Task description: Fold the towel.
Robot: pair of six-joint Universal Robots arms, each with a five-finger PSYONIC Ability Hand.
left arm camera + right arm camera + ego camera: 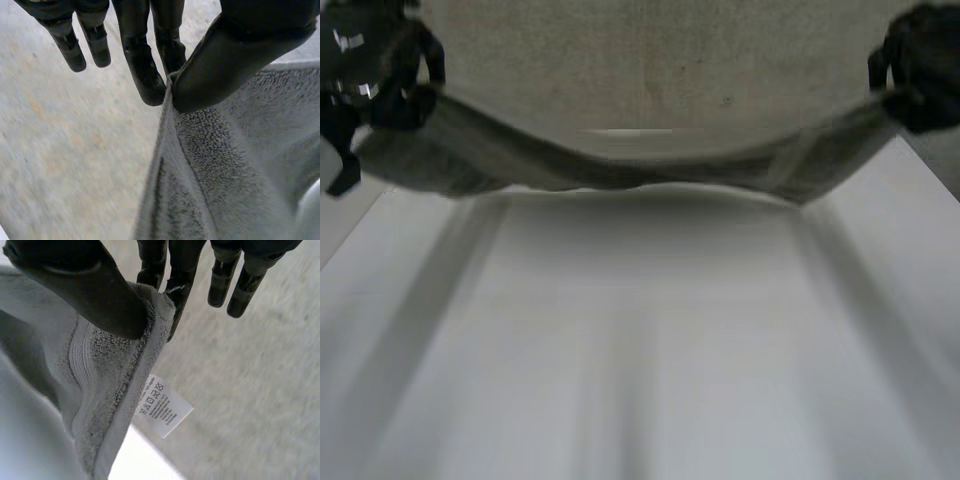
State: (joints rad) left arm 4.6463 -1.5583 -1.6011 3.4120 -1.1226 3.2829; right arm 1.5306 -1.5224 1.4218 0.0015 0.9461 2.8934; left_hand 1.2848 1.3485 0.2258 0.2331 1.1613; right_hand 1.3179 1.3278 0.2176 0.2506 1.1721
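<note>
**Inspector:** Start with the largest item.

**Recorder:** White tabletop (640,350), taking the head view from 3 o'clock through 6 to 9 o'clock. Beyond its far edge, at 12 o'clock, lies a speckled grey-beige surface (650,60).

**Inspector:** Location of the towel?

**Recorder:** The grey terry towel (620,170) is off the tabletop and strung between the two hands. It runs from about 10 o'clock to about 2 o'clock, and its middle sags lowest near the centre of the head view. A woven band crosses it close to the right end.

**Inspector:** Left robot hand, condition?

**Recorder:** The left robot hand (390,75) sits at 10 o'clock, at the towel's left end. Its own wrist view shows the thumb (235,55) pressing the towel's edge against two straight fingers (145,75), so it is gripping the towel. The remaining fingers stand clear of the cloth.

**Inspector:** Right robot hand?

**Recorder:** The right robot hand (920,70) sits at 2 o'clock, at the towel's right end. Its wrist view shows the same pinch, with the thumb (85,285) clamping the hemmed corner against a finger behind the cloth, so it too is gripping the towel. Its other fingers hang free.

**Inspector:** Smallest item?

**Recorder:** A white care label (162,407) with printed symbols, stitched to the hem just beyond the right thumb.
</note>
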